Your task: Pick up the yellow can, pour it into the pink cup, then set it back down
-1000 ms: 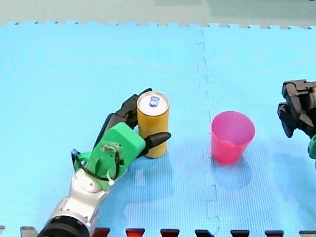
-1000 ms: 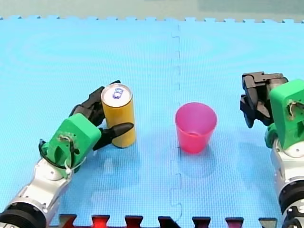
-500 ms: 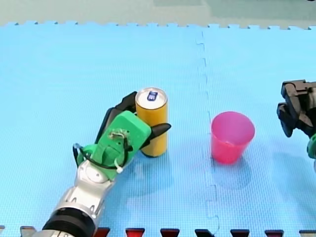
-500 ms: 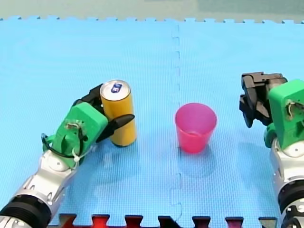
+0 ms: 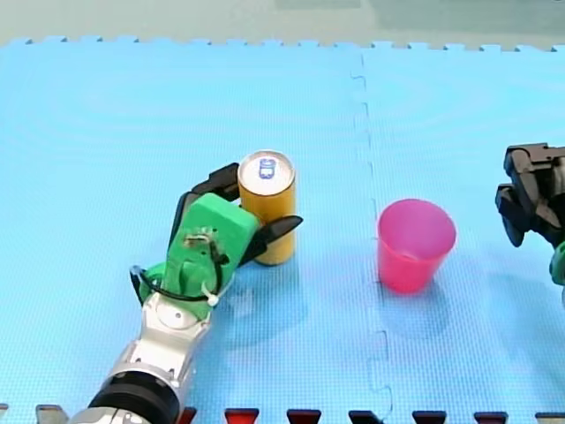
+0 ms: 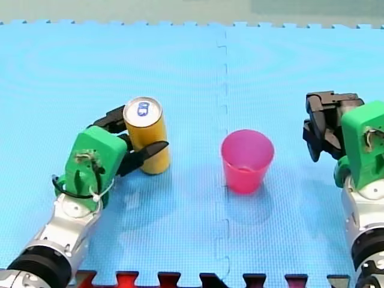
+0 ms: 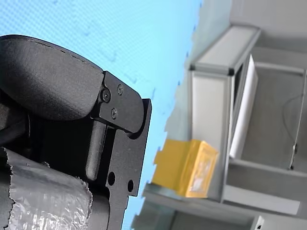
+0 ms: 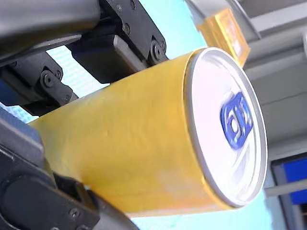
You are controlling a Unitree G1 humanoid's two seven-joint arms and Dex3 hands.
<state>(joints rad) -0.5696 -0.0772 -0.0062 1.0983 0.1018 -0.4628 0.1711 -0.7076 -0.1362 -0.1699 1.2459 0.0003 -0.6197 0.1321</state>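
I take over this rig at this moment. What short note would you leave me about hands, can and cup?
Left hand: shut on the yellow can, upright, left of the pink cup; lifted or not, I cannot tell.
Right hand: open, holds nothing, right of the cup.
Done: the grasp.
Left: pour into the cup, set the can down.
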